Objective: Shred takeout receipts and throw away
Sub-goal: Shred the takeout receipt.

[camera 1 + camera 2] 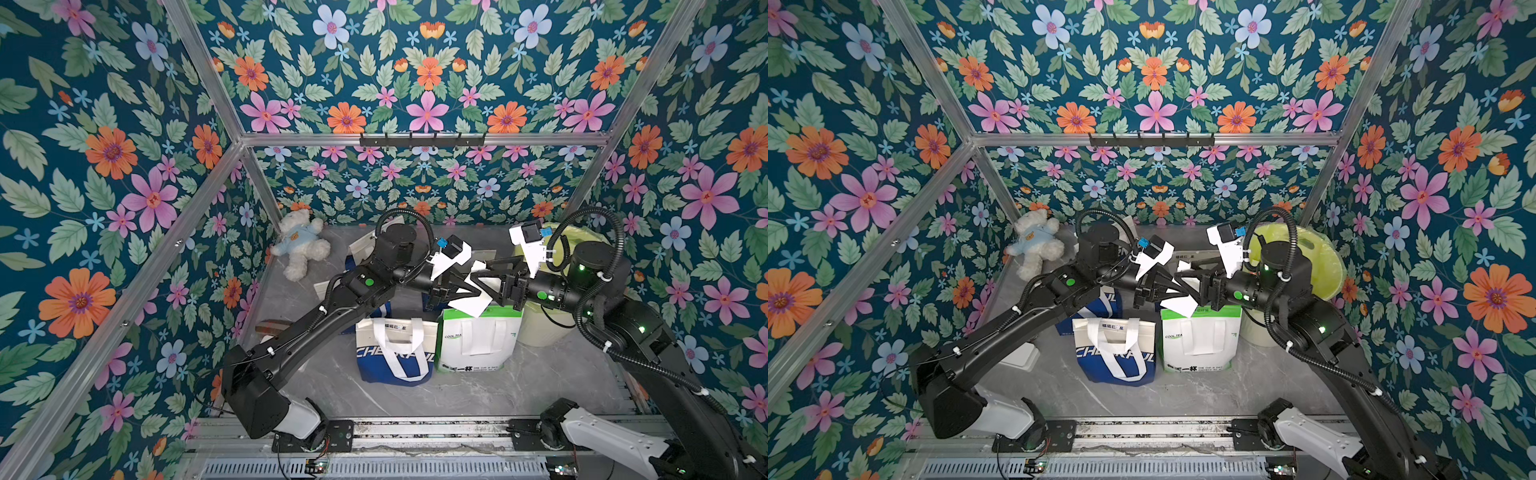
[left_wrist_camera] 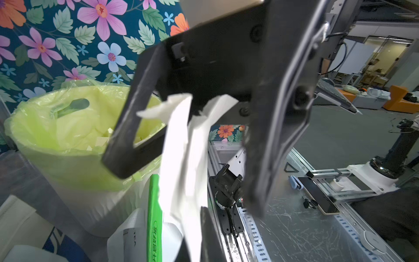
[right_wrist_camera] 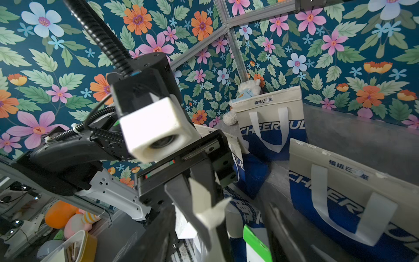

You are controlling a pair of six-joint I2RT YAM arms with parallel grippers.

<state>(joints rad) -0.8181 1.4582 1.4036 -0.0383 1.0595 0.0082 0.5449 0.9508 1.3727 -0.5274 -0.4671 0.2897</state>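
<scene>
Shredding looks midway: the left claw clamps the receipt, which hangs between the parted jaws of the right claw, which should next close on the receipt and take it over as the left lets go.

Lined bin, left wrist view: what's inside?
A few small white scraps lie on the yellow-green liner. One jaw of the right gripper covers part of the interior, so the rest can't be seen.

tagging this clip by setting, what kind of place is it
Likely a robot lab test booth: floral panels on an aluminium frame, left arm and right arm on a base rail, open office beyond.
</scene>
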